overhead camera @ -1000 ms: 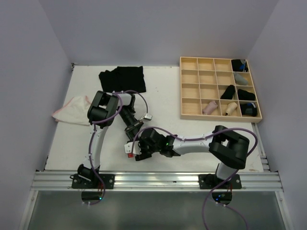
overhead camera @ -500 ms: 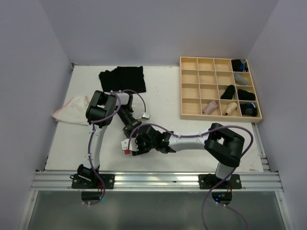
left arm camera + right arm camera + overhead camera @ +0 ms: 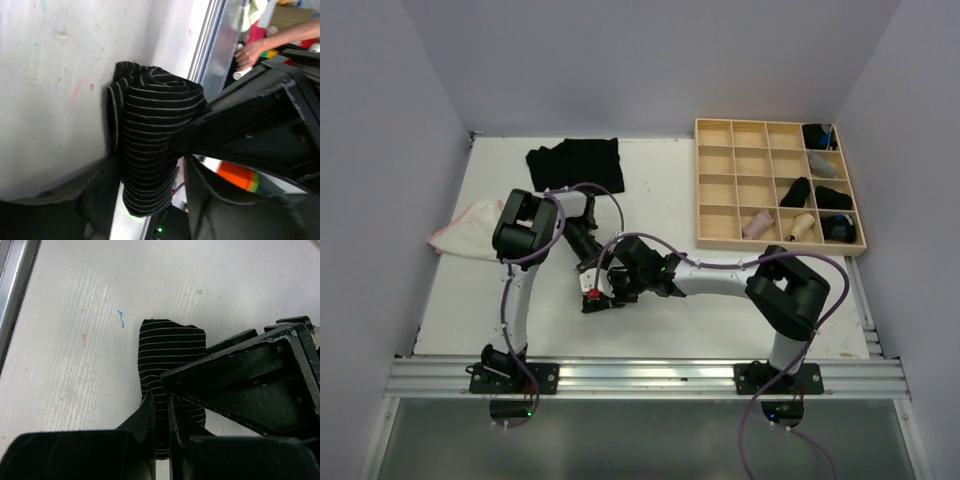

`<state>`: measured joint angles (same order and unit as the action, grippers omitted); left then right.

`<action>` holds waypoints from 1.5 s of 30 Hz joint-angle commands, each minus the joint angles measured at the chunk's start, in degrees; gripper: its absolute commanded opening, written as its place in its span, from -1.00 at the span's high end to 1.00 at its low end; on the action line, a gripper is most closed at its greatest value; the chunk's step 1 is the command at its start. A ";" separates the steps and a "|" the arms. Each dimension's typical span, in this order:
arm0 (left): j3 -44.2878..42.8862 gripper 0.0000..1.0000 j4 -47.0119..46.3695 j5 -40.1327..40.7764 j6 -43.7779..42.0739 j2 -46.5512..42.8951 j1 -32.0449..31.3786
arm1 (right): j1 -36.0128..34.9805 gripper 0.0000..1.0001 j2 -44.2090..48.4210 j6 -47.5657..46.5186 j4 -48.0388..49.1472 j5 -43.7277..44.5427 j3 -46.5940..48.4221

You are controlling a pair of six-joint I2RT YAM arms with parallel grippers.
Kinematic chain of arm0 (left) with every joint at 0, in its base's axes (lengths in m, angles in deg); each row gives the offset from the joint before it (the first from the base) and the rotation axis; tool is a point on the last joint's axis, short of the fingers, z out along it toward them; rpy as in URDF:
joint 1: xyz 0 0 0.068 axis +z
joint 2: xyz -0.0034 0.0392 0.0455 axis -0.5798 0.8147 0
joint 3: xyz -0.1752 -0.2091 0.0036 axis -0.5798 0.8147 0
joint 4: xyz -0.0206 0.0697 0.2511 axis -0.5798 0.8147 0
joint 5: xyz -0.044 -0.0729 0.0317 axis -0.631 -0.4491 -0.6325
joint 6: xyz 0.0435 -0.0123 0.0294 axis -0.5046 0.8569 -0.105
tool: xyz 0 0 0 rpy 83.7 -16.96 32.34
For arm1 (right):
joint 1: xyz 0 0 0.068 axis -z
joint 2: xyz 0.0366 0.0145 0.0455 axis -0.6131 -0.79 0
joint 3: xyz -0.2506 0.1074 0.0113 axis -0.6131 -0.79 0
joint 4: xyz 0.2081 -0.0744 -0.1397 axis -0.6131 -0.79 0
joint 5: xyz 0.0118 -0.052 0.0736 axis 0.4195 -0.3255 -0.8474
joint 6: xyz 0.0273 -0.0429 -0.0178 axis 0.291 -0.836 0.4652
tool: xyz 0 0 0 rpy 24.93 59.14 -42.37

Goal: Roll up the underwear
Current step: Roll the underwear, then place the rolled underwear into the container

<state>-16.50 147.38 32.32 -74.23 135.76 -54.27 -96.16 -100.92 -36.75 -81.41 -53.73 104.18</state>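
**Both arms meeting over the near-left part of the table [image 3: 720, 305].** The striped underwear [image 3: 172, 345], a black piece with thin pale stripes gathered into a loose roll, is being pinched by the right gripper [image 3: 160, 437]. Its two fingers are being pressed almost together on the lower fold of the cloth, and the free end of the roll is resting on the white surface.

In the left wrist view the same roll is being seen between the fingers of the left gripper [image 3: 146, 197], whose jaws are being held apart. One finger is lying against the cloth, while a bright gap is being left between the roll and the other finger. Whether this gripper is bearing any of the cloth cannot be told. The two grippers are being held just beside each other, crossing at the roll.

Farther back, a pile of black underwear [image 3: 575, 163] is lying flat near the far edge, and a whitish piece with pink edging [image 3: 468, 232] is lying at the left edge. At the far right, the wooden grid tray [image 3: 765, 122] is being occupied in its right-hand compartments by small rolls [image 3: 798, 190], some dark and some pale.
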 commanded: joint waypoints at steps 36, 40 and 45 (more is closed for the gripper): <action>48.69 -0.35 -59.58 10.09 0.12 -59.30 -2.61 | 3.24 1.00 -6.85 2.69 -7.19 4.33 -1.85; 44.90 -0.32 -52.03 6.82 -2.35 -53.13 -3.23 | 3.24 1.00 -6.14 1.19 -5.34 6.35 -3.26; 43.67 -0.16 -51.31 9.10 -1.31 -48.21 -3.49 | 3.15 1.00 -6.05 -0.39 -4.72 7.33 -3.26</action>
<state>26.65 90.97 40.87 -75.52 83.63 -55.23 -93.60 -102.52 -37.04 -79.32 -58.32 103.79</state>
